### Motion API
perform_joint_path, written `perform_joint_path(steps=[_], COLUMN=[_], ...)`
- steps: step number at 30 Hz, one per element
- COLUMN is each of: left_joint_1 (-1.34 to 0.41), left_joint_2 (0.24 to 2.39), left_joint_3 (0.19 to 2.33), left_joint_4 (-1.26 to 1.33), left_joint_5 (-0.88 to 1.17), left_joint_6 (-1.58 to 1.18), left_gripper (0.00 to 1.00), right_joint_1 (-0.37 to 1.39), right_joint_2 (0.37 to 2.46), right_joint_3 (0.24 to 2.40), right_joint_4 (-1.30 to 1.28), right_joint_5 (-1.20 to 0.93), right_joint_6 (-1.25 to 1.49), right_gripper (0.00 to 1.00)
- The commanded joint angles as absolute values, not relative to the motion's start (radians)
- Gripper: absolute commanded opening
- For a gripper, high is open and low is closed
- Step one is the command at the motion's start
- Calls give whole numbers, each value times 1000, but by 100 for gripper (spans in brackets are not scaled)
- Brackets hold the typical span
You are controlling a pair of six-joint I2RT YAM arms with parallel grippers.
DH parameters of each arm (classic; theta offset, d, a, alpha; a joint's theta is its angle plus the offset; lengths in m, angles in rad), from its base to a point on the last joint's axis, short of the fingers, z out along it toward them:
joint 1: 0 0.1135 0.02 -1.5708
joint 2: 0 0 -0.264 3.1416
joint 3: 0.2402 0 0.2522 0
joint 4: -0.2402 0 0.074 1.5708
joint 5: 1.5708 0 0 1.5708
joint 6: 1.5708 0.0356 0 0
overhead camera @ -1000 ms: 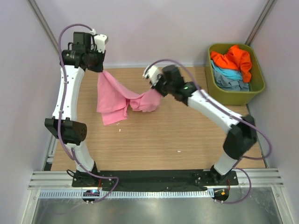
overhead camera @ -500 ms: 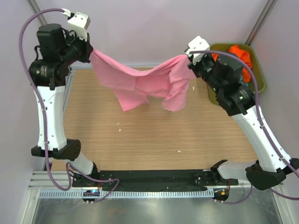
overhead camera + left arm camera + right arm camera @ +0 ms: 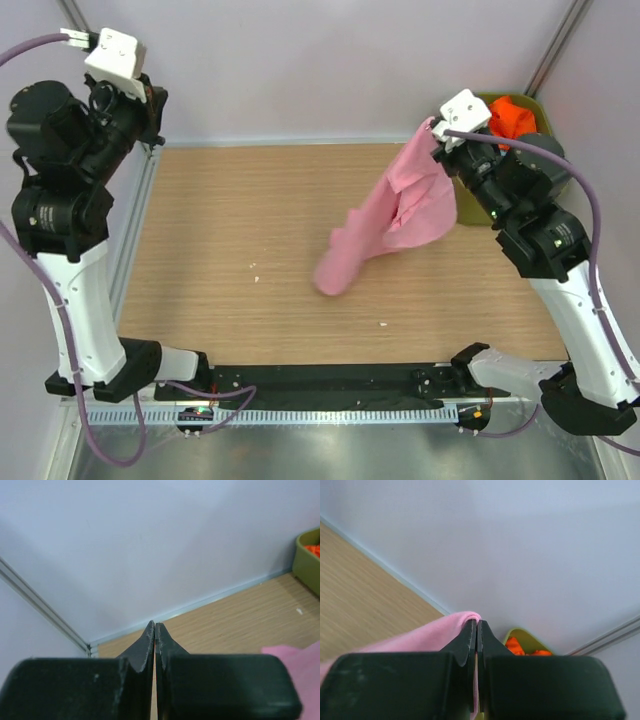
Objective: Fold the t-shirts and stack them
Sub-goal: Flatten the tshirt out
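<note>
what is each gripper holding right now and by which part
The right gripper pinches the pink t-shirt by a fold at its edge, the rest hanging down. The left gripper is shut on nothing.

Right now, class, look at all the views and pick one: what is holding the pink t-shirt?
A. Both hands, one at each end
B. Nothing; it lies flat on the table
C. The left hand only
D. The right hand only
D: the right hand is shut on an edge of the pink t-shirt, which hangs down from it, while the left hand is shut with nothing between its fingers.
</note>
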State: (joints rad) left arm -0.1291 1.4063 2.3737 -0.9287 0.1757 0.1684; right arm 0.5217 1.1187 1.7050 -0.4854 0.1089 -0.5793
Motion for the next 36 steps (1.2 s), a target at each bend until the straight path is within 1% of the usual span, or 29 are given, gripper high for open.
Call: perform_joint_path(steps=[1, 3, 4, 5, 6, 7, 8, 9, 10, 11, 13, 14, 15, 16, 18, 19, 20, 21, 22, 24, 25, 27, 28, 31, 33, 34, 36], left_joint_1=[-129, -130, -130, -129, -130, -135, -147, -190, -221, -283, -328, -340, -339, -336, -283, -197, -151, -106, -36, 26, 66, 84, 84, 86, 83, 80, 75], left_joint_2=[1434, 1446, 1459, 1477, 1494, 1515, 1520, 1522, 1516, 1506, 1470, 1457, 1448, 1428, 1407, 1387, 1382, 1379, 1376, 1358, 1344, 1298, 1284, 1247, 1215, 1207, 1197], left_joint_3=[2220, 2128, 2114, 2112, 2108, 2062, 2025, 1990, 1905, 1864, 1730, 1691, 1660, 1611, 1573, 1534, 1525, 1516, 1513, 1493, 1479, 1430, 1419, 1416, 1414, 1413, 1408], left_joint_4=[-881, -864, -918, -974, -1027, -1084, -1092, -1088, -1075, -1054, -951, -913, -834, -801, -715, -691, -675, -670, -675, -692, -687, -660, -655, -661, -670, -675, -701], left_joint_5=[114, 136, 185, 255, 329, 463, 504, 534, 543, 525, 459, 434, 393, 265, 190, 198, 213, 213, 210, 199, 192, 160, 149, 185, 244, 262, 310], left_joint_6=[228, 259, 279, 287, 287, 235, 210, 193, 189, 198, 201, 166, 135, 114, 65, 40, 16, -32, -40, -37, -34, -6, -5, 46, 61, 72, 84], left_gripper=[0, 0, 0, 3, 11, 45, 54, 58, 60, 60, 61, 61, 62, 64, 68, 72, 73, 74, 75, 75, 75, 76, 76, 76, 75, 75, 75], right_joint_1=[518, 518, 518, 518, 517, 512, 511, 503, 500, 494, 485, 483, 491, 502, 549, 560, 575, 589, 625, 670, 727, 767, 794, 813, 811, 810, 775], right_joint_2=[1132, 1150, 1158, 1166, 1172, 1183, 1190, 1196, 1216, 1227, 1265, 1279, 1296, 1313, 1379, 1402, 1464, 1491, 1523, 1612, 1640, 1727, 1753, 1825, 1809, 1795, 1755], right_joint_3=[1577, 1498, 1476, 1453, 1410, 1393, 1376, 1356, 1351, 1353, 1373, 1422, 1451, 1485, 1592, 1633, 1719, 1759, 1838, 1923, 2018, 2122, 2228, 2342, 2312, 2236, 2133], right_joint_4=[-373, -354, -353, -351, -332, -324, -316, -302, -301, -296, -288, -305, -314, -321, -330, -339, -362, -367, -371, -373, -367, -364, -370, -365, -336, -307, -269], right_joint_5=[97, 78, 74, 69, 69, 64, 54, 51, 48, 54, 51, 13, -44, -70, -87, -101, -118, -144, -156, -179, -181, -196, -196, -189, -160, -106, -68], right_joint_6=[-597, -597, -597, -594, -582, -572, -565, -542, -532, -500, -462, -448, -439, -436, -439, -442, -449, -456, -471, -501, -529, -525, -512, -491, -503, -518, -538], right_gripper=[1, 1, 1, 1, 1, 1, 2, 1, 1, 1, 1, 1, 1, 1, 1, 1, 1, 1, 1, 1, 1, 1, 1, 1, 1, 1, 1])
